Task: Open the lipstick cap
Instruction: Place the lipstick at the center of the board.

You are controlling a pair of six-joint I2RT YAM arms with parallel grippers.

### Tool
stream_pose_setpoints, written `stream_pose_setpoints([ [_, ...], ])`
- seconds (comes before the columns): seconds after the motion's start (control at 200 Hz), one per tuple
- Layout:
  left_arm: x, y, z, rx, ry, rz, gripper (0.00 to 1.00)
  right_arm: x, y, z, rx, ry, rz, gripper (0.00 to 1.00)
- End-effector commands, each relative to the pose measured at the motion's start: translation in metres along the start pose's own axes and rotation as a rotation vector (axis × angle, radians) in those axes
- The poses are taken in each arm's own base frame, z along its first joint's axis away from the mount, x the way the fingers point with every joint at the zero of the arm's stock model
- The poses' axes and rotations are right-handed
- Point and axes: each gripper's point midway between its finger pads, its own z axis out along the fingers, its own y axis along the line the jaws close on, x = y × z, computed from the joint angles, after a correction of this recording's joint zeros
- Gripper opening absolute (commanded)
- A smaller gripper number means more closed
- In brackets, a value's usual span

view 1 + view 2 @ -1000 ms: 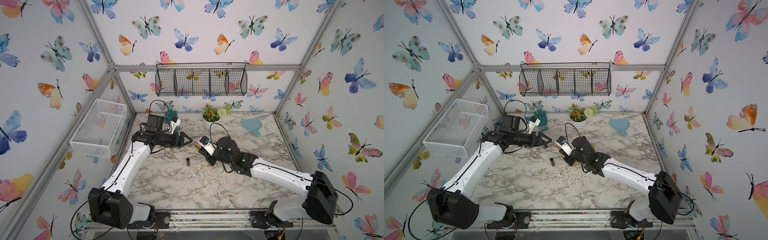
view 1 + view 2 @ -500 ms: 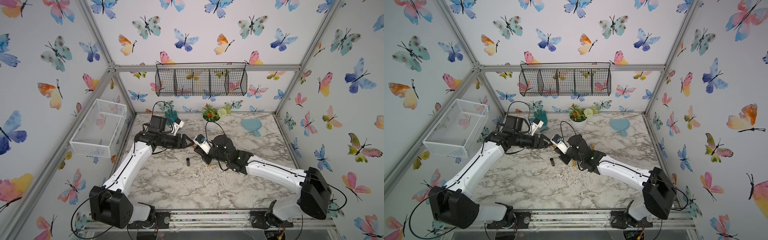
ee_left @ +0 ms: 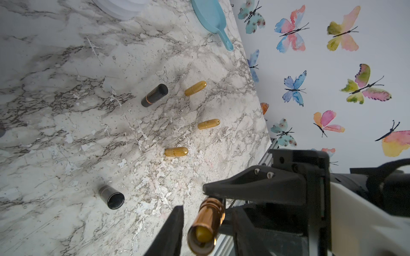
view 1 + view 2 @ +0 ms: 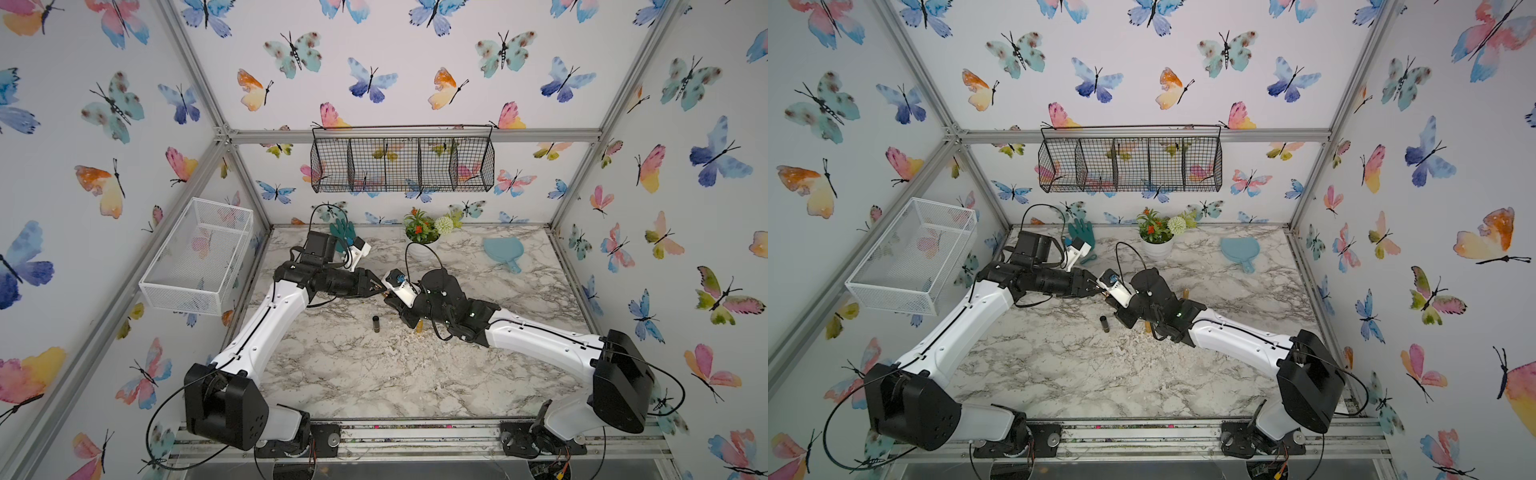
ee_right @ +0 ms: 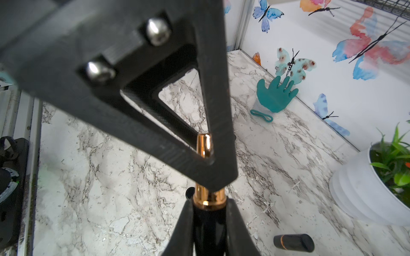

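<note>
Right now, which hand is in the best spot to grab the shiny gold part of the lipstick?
The left hand. Its fingers sit on either side of the gold tube, not quite closed. The right hand is shut on the black base, so it can only hold that end steady.

The left gripper [image 3: 205, 213] brackets the uncapped lipstick [image 3: 207, 221], whose copper tube points back at the lens with the yellowish stick visible inside. Neither jaw touches the tube, and a sliver of marble shows between it and one of them. Just past the jaw tips, the right gripper [image 3: 216, 196] crosses the tube's far end. Out beyond the jaws on the marble table [image 3: 66, 133] lie a black cap [image 3: 112, 197], nearest, then three gold capsules [image 3: 176, 152], a second black lipstick [image 3: 154, 95] and, farthest, a blue paddle [image 3: 210, 22].
</note>
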Motion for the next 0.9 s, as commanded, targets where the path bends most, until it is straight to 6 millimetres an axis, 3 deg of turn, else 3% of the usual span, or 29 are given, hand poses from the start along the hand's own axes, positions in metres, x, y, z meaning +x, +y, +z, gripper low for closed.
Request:
stream_pose_setpoints([
  [0.0, 0.001, -0.003, 0.003, 0.022, 0.009, 0.018, 0.33, -0.012, 0.002, 0.003, -0.007, -0.023, -0.01, 0.02],
  [0.145, 0.001, -0.003, 0.003, 0.025, 0.009, 0.022, 0.21, -0.009, -0.002, 0.004, 0.012, -0.013, -0.014, 0.02],
  [0.325, 0.003, -0.003, 0.003, 0.028, 0.013, 0.023, 0.13, -0.011, -0.005, 0.004, 0.033, -0.018, -0.015, 0.05],
  [0.345, 0.003, -0.003, 0.003, 0.027, 0.013, 0.024, 0.12, -0.011, -0.006, 0.004, 0.035, -0.018, -0.015, 0.08],
  [0.455, 0.001, -0.002, 0.003, 0.017, 0.009, 0.02, 0.09, -0.013, -0.007, 0.003, 0.043, -0.02, -0.015, 0.46],
  [0.576, -0.007, 0.001, 0.0, -0.021, -0.015, 0.024, 0.08, -0.016, -0.011, 0.0, 0.063, -0.03, -0.015, 0.58],
  [0.666, -0.019, 0.016, -0.003, -0.125, -0.055, 0.022, 0.08, -0.022, -0.016, -0.006, 0.094, -0.041, -0.018, 0.65],
  [0.806, -0.048, 0.052, -0.009, -0.348, -0.155, 0.029, 0.1, -0.03, -0.031, -0.03, 0.188, -0.052, -0.049, 0.67],
  [0.896, -0.065, 0.07, -0.003, -0.435, -0.211, 0.057, 0.13, -0.034, -0.038, -0.049, 0.236, -0.059, -0.063, 0.67],
])
